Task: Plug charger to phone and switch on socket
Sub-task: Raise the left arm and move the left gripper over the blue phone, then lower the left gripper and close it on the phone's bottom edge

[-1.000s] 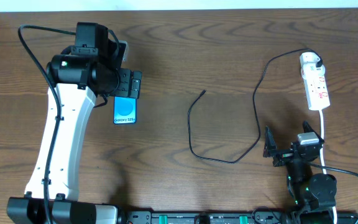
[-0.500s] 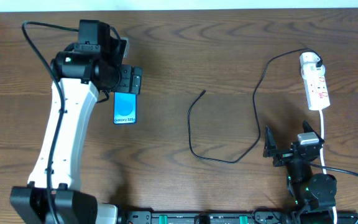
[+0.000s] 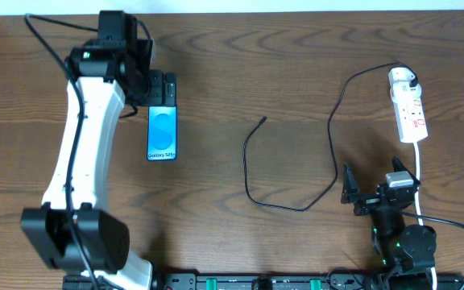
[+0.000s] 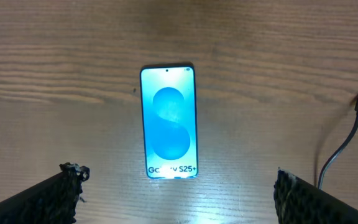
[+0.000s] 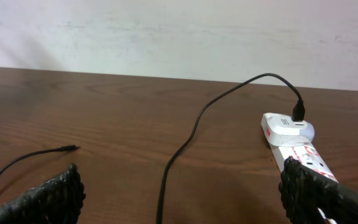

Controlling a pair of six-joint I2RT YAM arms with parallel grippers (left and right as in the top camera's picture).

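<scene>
The left tool (image 4: 180,200) hangs above the tabletop (image 3: 216,64) with its fingers (image 4: 67,186) spread wide and nothing between them. The phone (image 4: 169,121) lies flat and face up just ahead of it, centred in the gap in the left wrist view. The phone's long axis runs straight away from the robot, so its two short ends face toward and away from the bases; no port can be made out. To the phone's right, apart from it, lies the small plug (image 3: 263,119) at the free end of the charger (image 3: 250,187). Its black cable loops across the wood and climbs to the white adapter (image 3: 401,78), which is seated in the far end of the socket (image 3: 411,113). The right tool (image 5: 182,199) sits low near its base, likewise wide open and empty, with the socket just ahead and to its right. By the overhead view the plug lies between the arms, somewhat nearer the left one, while the socket is plainly the right arm's. The coming move probably turns on carrying that plug sideways to a short end of the phone and lining it up with the long axis.
</scene>
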